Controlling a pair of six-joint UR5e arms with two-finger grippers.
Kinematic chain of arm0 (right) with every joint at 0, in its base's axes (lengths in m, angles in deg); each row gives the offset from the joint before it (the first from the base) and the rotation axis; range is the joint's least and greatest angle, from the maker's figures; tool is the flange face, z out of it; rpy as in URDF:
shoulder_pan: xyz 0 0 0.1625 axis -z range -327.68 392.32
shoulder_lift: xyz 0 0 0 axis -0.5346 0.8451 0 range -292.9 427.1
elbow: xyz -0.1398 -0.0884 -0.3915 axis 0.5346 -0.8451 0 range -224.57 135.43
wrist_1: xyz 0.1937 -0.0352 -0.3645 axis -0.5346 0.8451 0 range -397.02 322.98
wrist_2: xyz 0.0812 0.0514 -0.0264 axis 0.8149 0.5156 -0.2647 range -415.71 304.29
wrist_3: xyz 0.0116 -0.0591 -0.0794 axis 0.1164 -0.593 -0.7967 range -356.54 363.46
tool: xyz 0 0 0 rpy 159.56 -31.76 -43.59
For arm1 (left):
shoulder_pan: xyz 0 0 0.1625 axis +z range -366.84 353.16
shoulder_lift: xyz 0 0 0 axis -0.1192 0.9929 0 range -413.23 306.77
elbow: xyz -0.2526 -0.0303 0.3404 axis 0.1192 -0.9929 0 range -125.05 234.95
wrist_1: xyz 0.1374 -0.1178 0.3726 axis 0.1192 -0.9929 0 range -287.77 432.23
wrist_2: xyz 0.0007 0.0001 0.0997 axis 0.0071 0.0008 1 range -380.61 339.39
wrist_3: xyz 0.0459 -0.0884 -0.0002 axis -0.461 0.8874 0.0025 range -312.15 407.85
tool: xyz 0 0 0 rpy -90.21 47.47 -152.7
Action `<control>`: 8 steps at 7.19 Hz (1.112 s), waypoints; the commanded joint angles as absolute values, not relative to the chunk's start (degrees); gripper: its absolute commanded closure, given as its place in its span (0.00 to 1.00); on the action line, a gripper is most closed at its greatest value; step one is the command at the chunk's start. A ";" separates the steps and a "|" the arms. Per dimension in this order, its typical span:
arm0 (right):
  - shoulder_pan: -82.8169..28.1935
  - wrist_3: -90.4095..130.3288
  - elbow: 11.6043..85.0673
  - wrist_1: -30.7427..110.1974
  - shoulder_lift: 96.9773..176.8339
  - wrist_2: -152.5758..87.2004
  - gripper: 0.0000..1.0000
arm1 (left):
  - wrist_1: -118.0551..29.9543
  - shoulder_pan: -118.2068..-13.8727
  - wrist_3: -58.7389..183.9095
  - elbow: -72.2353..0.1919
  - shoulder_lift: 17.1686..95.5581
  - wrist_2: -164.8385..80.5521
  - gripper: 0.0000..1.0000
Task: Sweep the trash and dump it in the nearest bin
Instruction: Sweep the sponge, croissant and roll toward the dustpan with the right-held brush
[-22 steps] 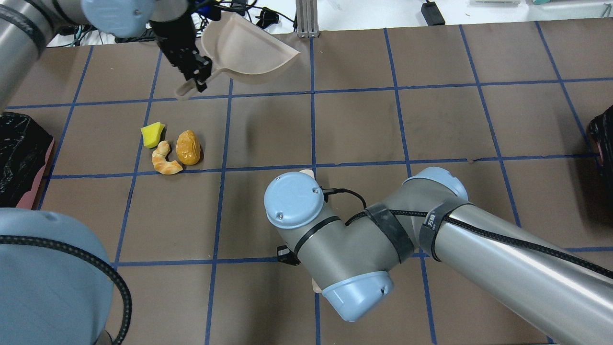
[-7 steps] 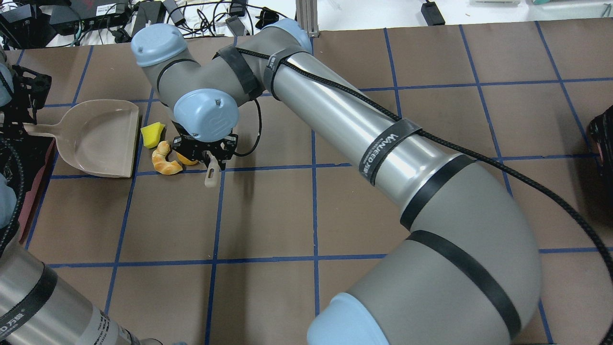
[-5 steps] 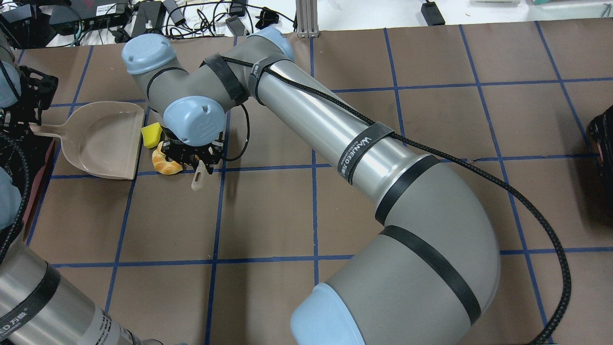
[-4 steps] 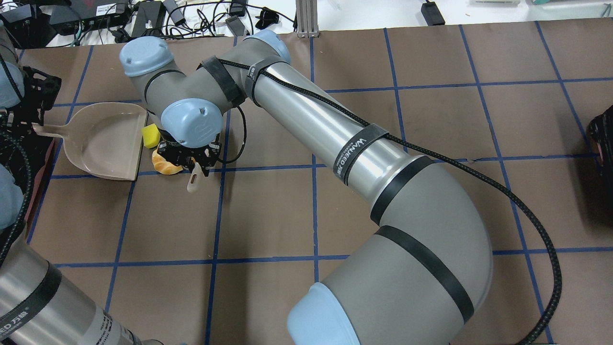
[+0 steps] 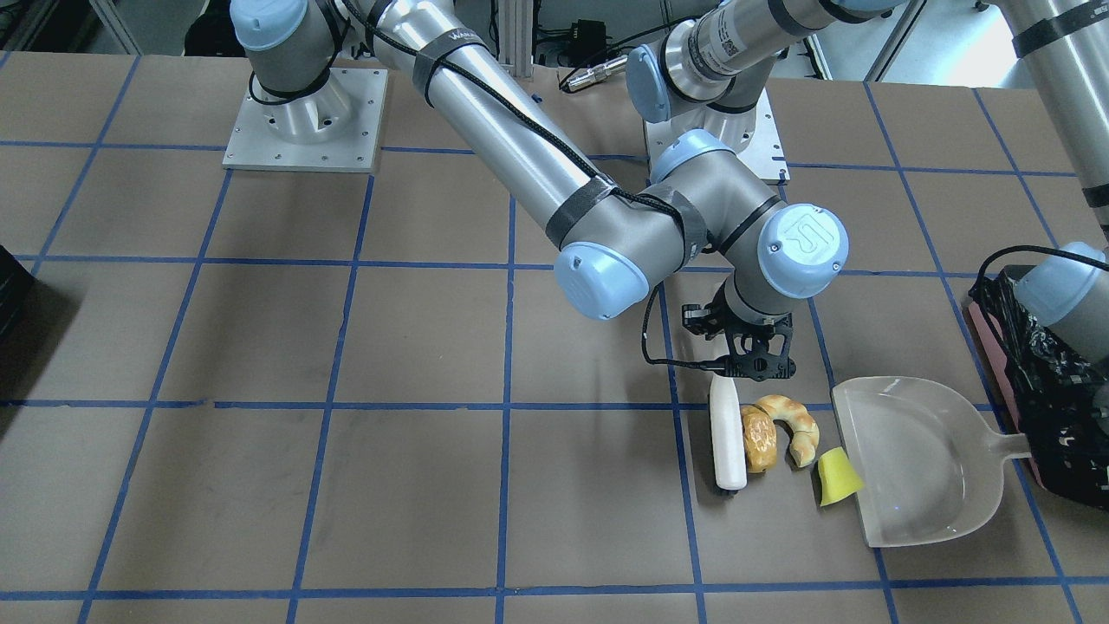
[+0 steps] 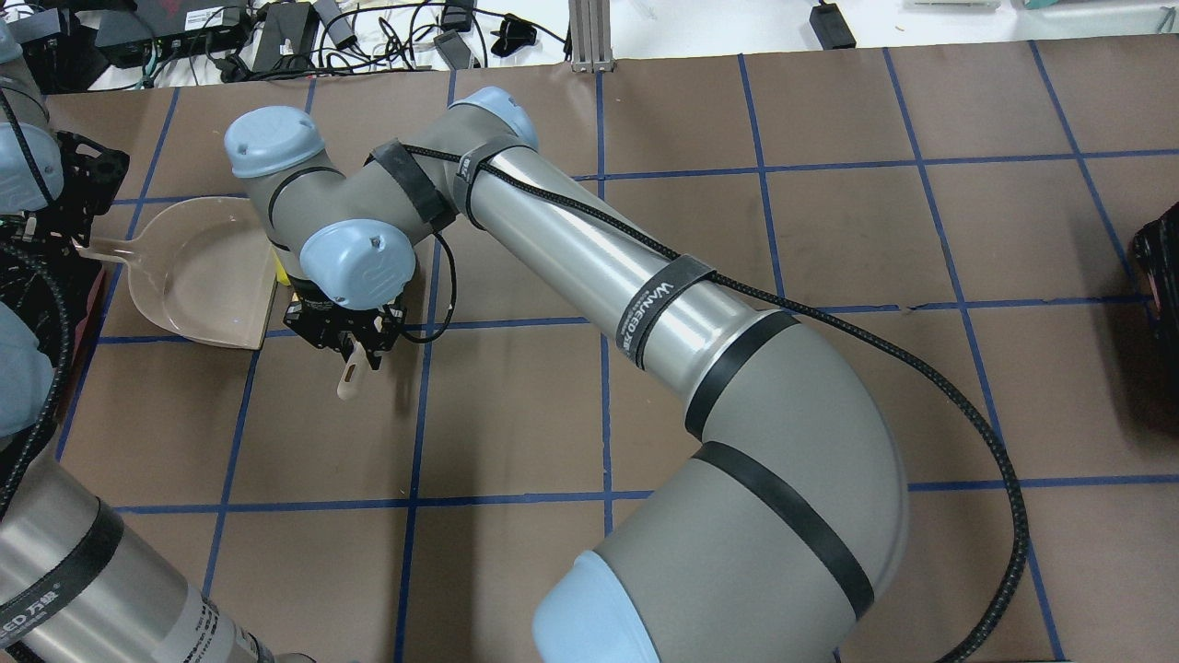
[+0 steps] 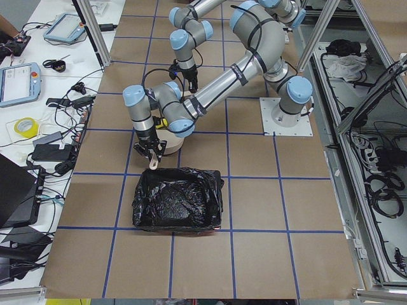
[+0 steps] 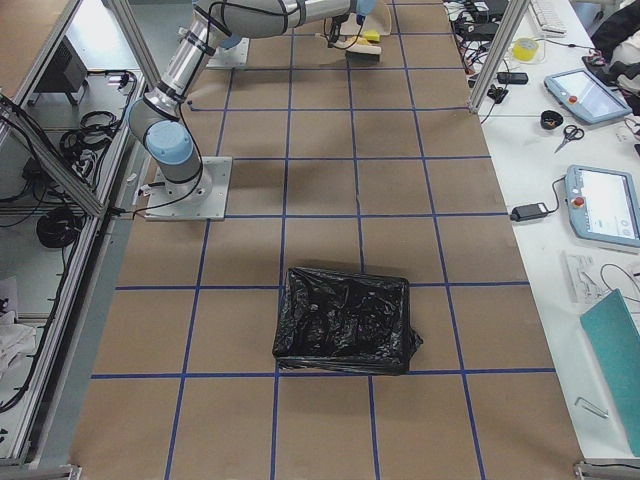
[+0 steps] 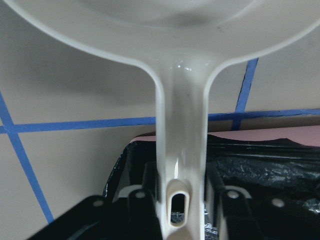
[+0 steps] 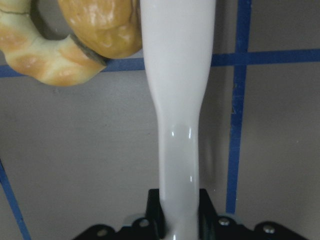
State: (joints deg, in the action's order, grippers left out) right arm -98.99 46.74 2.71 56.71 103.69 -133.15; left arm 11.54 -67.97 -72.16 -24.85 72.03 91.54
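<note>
My right gripper point(image 5: 747, 364) is shut on a cream brush point(image 5: 728, 438) whose head lies on the table against the bread roll point(image 5: 759, 438). The croissant point(image 5: 793, 425) touches the roll, and the yellow wedge point(image 5: 837, 477) lies at the mouth of the beige dustpan point(image 5: 918, 459). My left gripper point(image 9: 177, 200) is shut on the dustpan handle point(image 9: 181, 150), right over the pinkish bin with its black bag point(image 5: 1048, 416). In the overhead view my right wrist point(image 6: 355, 267) hides the trash beside the dustpan point(image 6: 198, 281). The right wrist view shows the roll point(image 10: 102, 25) and croissant point(image 10: 45, 60) beside the brush point(image 10: 180, 100).
A second black-bagged bin point(image 6: 1161, 267) stands at the table's far right edge, also in the exterior right view point(image 8: 345, 320). My right arm point(image 6: 645, 295) stretches across the table's middle. Cables and devices point(image 6: 276, 37) lie beyond the back edge.
My right arm has swept the brush left, pushing the roll and croissant toward the dustpan. The dustpan has moved a long way and the wedge now lies at its mouth.
</note>
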 commanded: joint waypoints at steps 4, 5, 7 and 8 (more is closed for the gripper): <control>-100.13 50.47 2.36 66.58 100.51 -126.56 1.00 | 11.85 -68.02 -72.38 -24.86 72.36 91.45 1.00; -100.13 50.83 2.36 69.39 100.24 -123.68 1.00 | 11.85 -68.02 -72.38 -24.86 72.36 91.45 1.00; -100.48 51.97 2.27 74.49 99.97 -121.28 1.00 | 11.85 -68.02 -72.38 -24.86 72.36 91.45 1.00; -100.57 53.11 2.27 78.26 99.62 -118.14 1.00 | 11.85 -68.02 -72.38 -24.86 72.36 91.45 1.00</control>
State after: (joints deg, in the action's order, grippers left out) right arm -100.40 52.01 2.29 74.13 100.01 -121.14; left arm 11.85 -68.02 -72.38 -24.86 72.37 91.45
